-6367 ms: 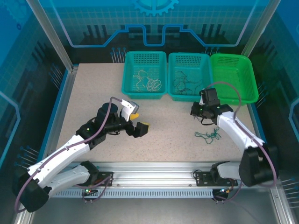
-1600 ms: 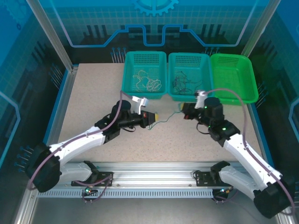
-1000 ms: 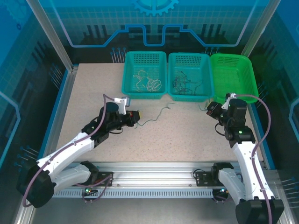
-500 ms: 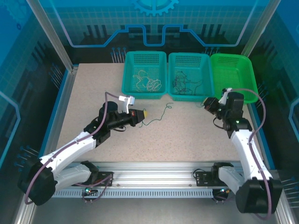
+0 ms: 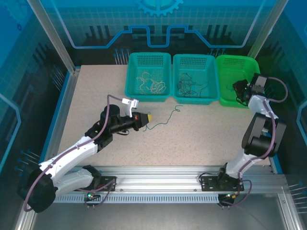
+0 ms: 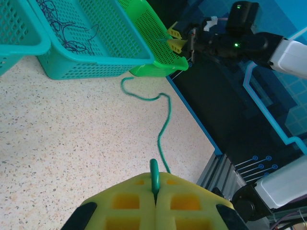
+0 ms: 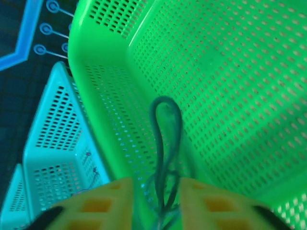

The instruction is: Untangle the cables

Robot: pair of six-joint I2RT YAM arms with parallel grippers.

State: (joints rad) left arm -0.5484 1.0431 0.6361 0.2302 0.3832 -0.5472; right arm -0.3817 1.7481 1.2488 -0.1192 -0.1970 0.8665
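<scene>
Ideally, with my left gripper [image 6: 154,189] pinching the thin green wire [image 6: 164,125], I wanted the parted jaws of my right gripper [image 7: 156,186] wider, dropping its dark-green wire loop [image 7: 165,120] inside the green plastic mesh basket [image 7: 230,72].

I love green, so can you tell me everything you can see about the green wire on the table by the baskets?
The green wire is one very thin, bendy strand that looks like plastic. A bend near one end is pinched in the left claw, which is shut on it. From there it trails in loose wiggles over the speckled table. It ends in a small hooked curl close to the middle teal basket. No knots show.
</scene>
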